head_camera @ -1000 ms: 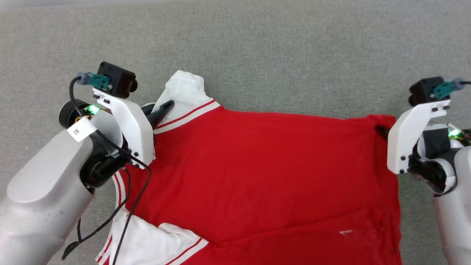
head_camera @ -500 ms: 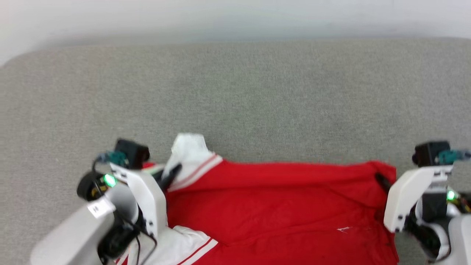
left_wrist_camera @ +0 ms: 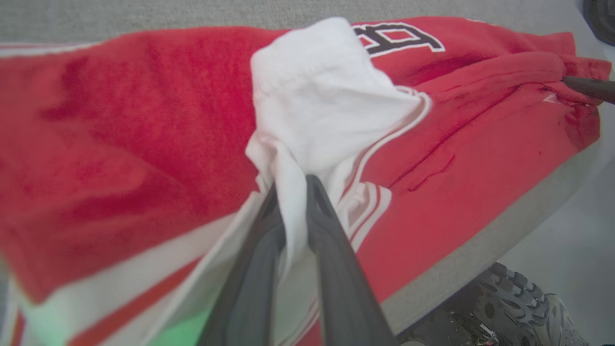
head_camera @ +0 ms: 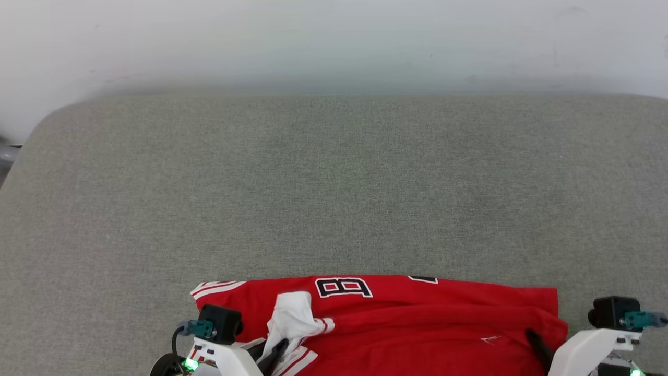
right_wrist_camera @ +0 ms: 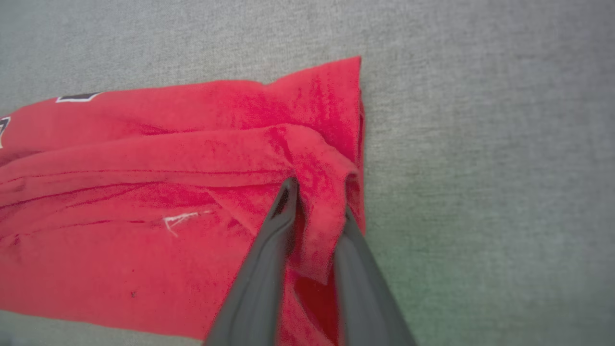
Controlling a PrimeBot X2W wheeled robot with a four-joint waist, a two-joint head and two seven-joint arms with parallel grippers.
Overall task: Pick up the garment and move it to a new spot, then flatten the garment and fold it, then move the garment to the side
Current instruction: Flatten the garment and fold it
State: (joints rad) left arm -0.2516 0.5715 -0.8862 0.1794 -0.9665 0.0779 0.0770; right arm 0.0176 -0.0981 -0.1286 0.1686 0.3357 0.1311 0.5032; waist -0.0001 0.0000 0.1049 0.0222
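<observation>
The garment (head_camera: pixel 417 318), a red jersey T-shirt with white sleeves and a black numeral (head_camera: pixel 343 287), lies in folds along the near edge of the grey surface. My left gripper (head_camera: pixel 279 349) is shut on a bunched white sleeve (left_wrist_camera: pixel 317 105) at the shirt's left end. In the left wrist view that gripper (left_wrist_camera: pixel 294 185) pinches the white cloth between both dark fingers. My right gripper (head_camera: pixel 533 337) is shut on a red corner of the garment (right_wrist_camera: pixel 317 192) at the right end; the right wrist view has the fold drawn up between the fingers (right_wrist_camera: pixel 274 240).
The grey fabric-covered surface (head_camera: pixel 334 183) stretches wide and bare beyond the shirt, ending at a pale wall (head_camera: pixel 334 42). In the left wrist view the surface's near edge (left_wrist_camera: pixel 480 250) drops to the floor, where a wheel (left_wrist_camera: pixel 514 298) shows.
The head camera has tilted up, so more of the far surface and the wall show. Both grippers have carried the gripped edge back toward me, folding the shirt over itself so the numeral side shows.
</observation>
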